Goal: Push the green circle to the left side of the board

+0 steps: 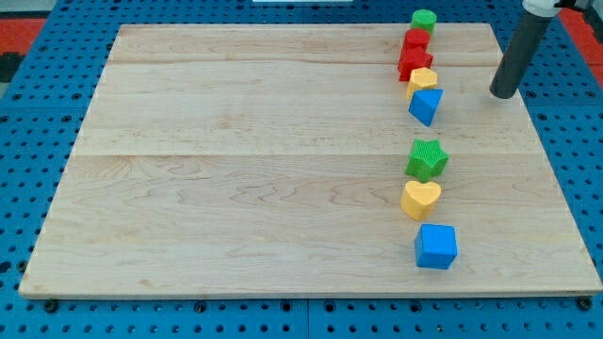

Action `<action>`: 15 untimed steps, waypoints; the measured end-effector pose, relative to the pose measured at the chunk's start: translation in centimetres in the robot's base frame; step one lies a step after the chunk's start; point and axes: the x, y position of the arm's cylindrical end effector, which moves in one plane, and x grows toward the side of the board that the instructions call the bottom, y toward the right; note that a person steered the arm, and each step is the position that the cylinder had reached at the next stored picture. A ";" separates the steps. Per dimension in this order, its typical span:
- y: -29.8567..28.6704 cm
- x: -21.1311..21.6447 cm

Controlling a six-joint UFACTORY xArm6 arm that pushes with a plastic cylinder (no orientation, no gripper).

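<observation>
The green circle (423, 18) sits at the far edge of the table (236, 169), right of centre, heading a column of blocks and touching the red block (415, 40) just nearer. My tip (503, 93) rests on the table right of this column, beside the blue block (426, 104), nearer than the green circle and touching nothing. The circle lies far-left of my tip. There are no jaws: the rod holds nothing. A leftward push requires my tip directly right of the circle.
</observation>
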 end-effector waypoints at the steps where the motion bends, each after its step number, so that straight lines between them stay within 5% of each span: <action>1: 0.0 0.0; 4: 7.9 -7.3; 5: 6.4 -15.0; 8: 3.6 -15.1; 10: -12.2 -14.9; 12: -27.8 -7.0; 13: -36.6 -10.8; 15: -36.2 -15.1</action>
